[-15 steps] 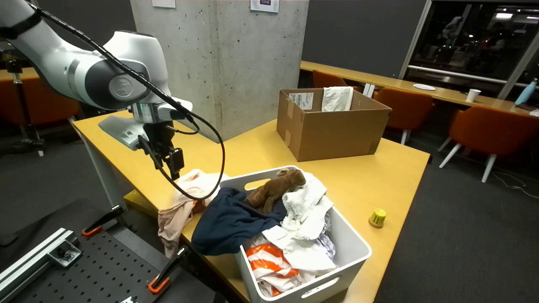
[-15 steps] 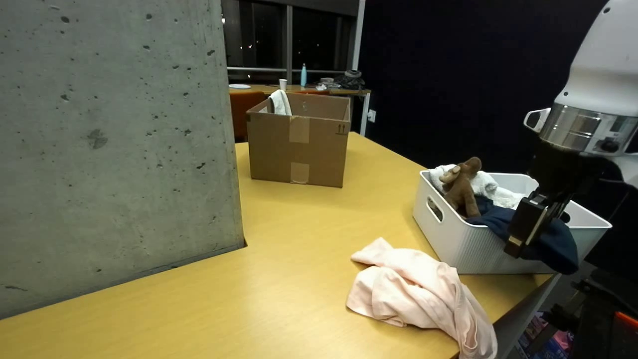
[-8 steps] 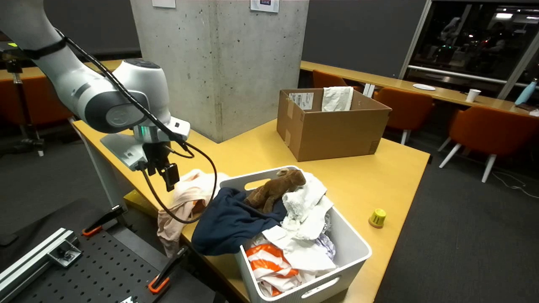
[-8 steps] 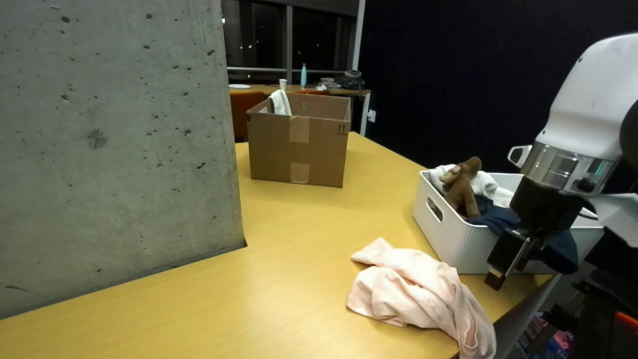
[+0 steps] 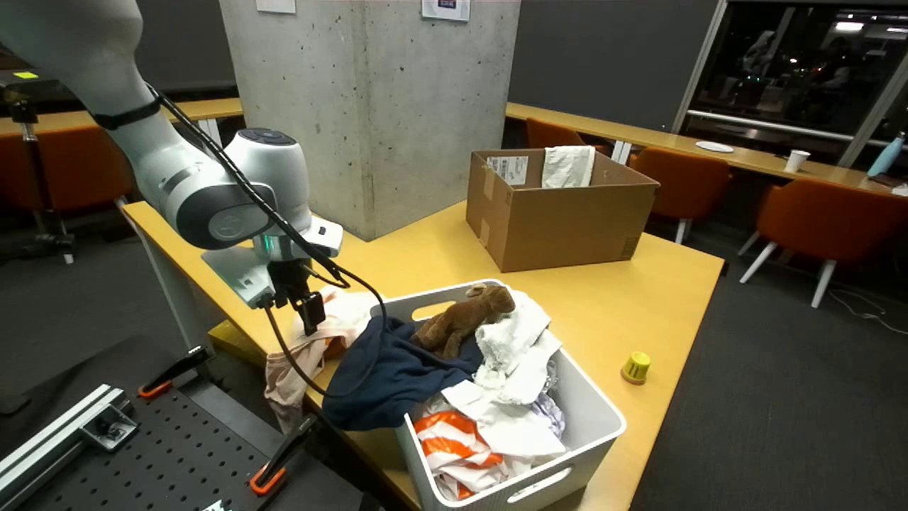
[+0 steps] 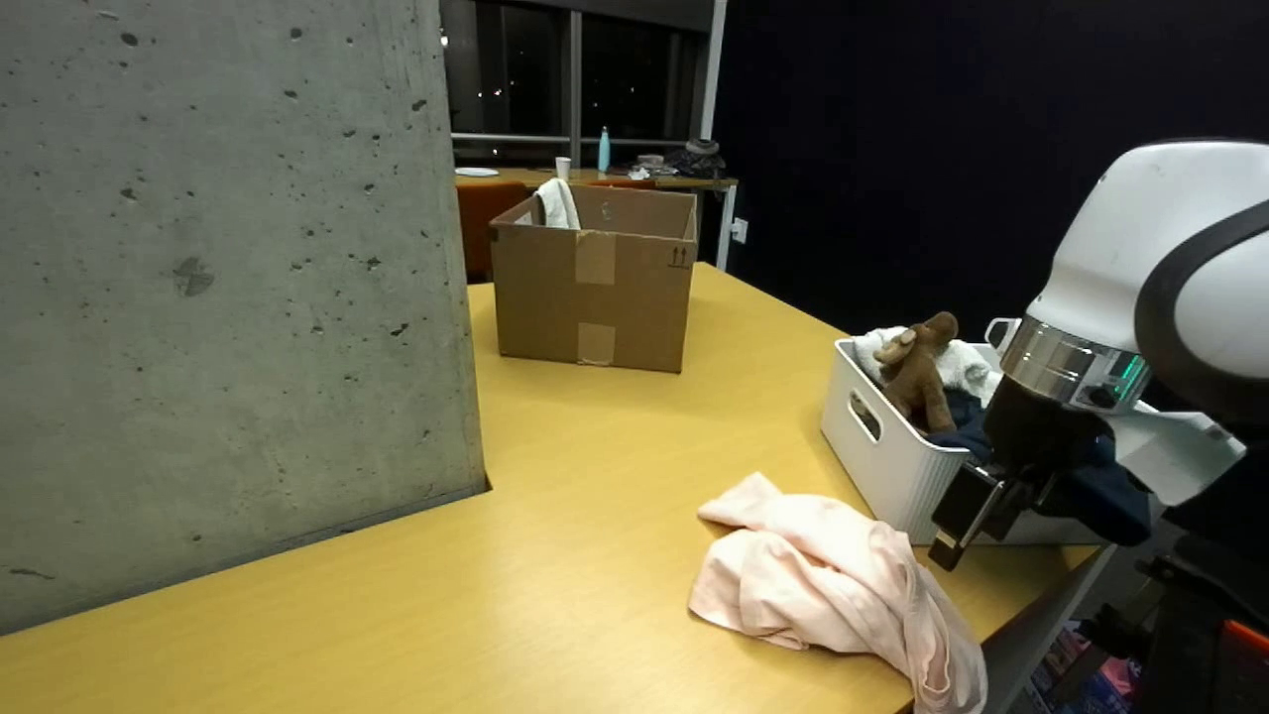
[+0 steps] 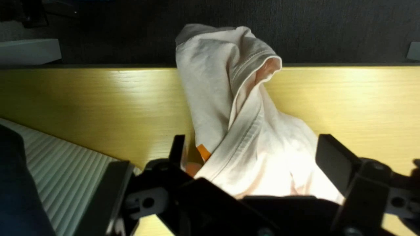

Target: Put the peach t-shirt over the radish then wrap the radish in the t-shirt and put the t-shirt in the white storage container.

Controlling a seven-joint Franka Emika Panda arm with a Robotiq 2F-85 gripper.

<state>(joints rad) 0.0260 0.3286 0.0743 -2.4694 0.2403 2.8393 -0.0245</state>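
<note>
While end effector (image 7: 254, 152) hovers, jaws apart, peach t-shirt (image 7: 247, 121) lies below.

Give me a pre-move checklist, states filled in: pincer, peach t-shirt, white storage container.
1. Pincer open: ok, jaws wide apart.
2. Peach t-shirt between the jaws in the wrist view: ok, not gripped.
3. Peach t-shirt wholly on the table: not ok, one end hangs over the edge.
4. Radish under the shirt: cannot tell; an orange patch shows, unidentified.
5. Room in the white storage container: not ok, looks heaped; navy garment spills over its wall.
</note>
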